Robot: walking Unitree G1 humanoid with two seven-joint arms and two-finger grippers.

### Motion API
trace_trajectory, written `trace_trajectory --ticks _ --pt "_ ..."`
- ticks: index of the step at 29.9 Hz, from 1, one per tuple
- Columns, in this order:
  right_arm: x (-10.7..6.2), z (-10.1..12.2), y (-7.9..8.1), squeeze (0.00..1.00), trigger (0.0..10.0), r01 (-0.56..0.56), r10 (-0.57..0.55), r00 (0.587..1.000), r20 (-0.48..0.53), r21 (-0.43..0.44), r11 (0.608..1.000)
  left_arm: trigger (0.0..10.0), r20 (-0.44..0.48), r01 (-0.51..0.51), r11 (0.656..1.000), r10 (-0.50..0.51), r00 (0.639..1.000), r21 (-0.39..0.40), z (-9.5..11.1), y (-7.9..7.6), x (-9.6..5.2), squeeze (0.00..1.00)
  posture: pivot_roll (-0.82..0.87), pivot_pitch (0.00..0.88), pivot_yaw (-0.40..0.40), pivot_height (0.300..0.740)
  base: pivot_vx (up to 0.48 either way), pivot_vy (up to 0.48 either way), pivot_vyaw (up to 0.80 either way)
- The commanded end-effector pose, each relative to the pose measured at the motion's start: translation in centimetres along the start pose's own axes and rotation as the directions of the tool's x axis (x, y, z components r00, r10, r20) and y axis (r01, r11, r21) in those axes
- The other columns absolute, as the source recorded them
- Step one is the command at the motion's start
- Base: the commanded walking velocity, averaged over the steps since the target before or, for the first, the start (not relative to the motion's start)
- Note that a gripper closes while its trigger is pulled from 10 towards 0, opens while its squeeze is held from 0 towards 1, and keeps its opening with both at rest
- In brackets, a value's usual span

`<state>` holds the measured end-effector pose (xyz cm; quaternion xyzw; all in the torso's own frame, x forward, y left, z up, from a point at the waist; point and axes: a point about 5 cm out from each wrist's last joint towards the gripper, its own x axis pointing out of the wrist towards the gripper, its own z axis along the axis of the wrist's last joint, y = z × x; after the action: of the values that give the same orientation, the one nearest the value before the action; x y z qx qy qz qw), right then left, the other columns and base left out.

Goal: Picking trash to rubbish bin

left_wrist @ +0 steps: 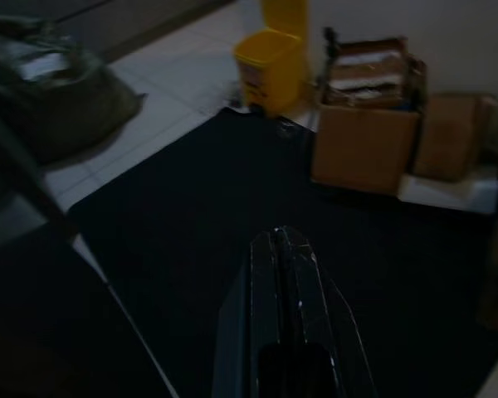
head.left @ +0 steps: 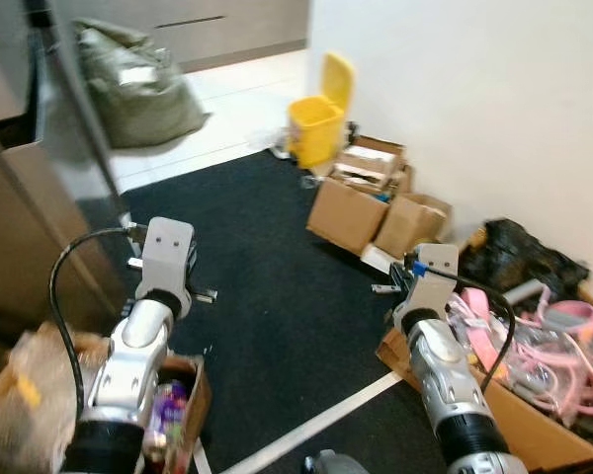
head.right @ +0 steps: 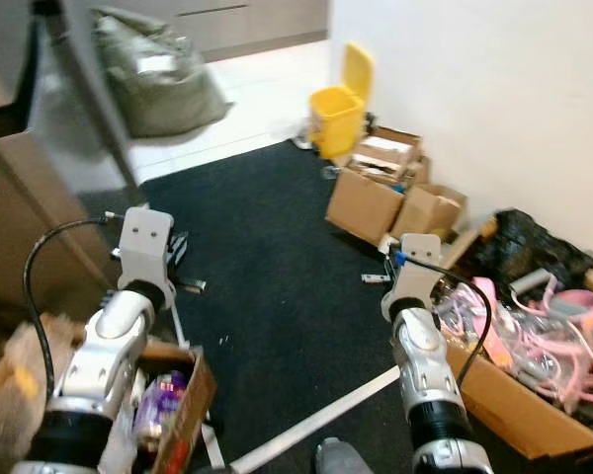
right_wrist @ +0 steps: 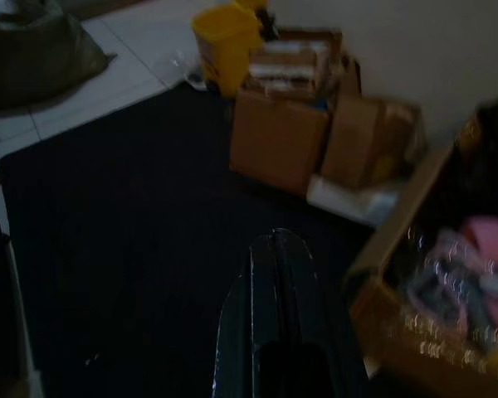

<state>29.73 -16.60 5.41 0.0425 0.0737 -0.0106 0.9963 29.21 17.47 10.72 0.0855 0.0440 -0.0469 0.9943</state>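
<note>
A yellow rubbish bin (head.left: 316, 123) with its lid raised stands far ahead against the white wall, at the corner of the black carpet (head.left: 267, 286). It also appears as the yellow bin (left_wrist: 270, 62) in the left wrist view and the yellow bin (right_wrist: 226, 33) in the right wrist view. A small pale scrap (head.right: 374, 278) lies on the carpet near my left arm. Both arms are raised in front of me over the carpet. The left gripper (left_wrist: 284, 242) is shut with nothing in it. The right gripper (right_wrist: 274, 242) is shut and empty too.
Brown cardboard boxes (head.left: 351, 212) sit between the bin and an open box of pink straps (head.left: 544, 336), with a black bag (head.left: 519, 252) behind. A grey-green sack (head.left: 138, 84) lies on the tiles. A box holding a bottle (head.left: 178, 405) is at my lower left, beside brown cabinets (head.left: 20, 227).
</note>
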Motion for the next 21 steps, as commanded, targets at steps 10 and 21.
trace_trajectory --ticks 10,21 --pt "-0.98 -0.76 -0.78 0.00 10.0 0.066 -0.065 0.997 -0.027 0.022 0.998 10.0 -0.007 0.011 0.998 -0.010 1.000 0.054 0.18 0.06 0.61 0.00 0.07 0.053 0.074 0.740 0.000 0.000 -0.80" --pt "-1.05 -0.77 -0.76 0.00 10.0 0.066 -0.066 0.997 -0.029 0.002 0.998 10.0 -0.016 0.002 0.999 -0.001 1.000 0.045 -0.05 0.03 0.25 0.00 0.07 0.066 0.065 0.740 0.000 0.000 -0.80"
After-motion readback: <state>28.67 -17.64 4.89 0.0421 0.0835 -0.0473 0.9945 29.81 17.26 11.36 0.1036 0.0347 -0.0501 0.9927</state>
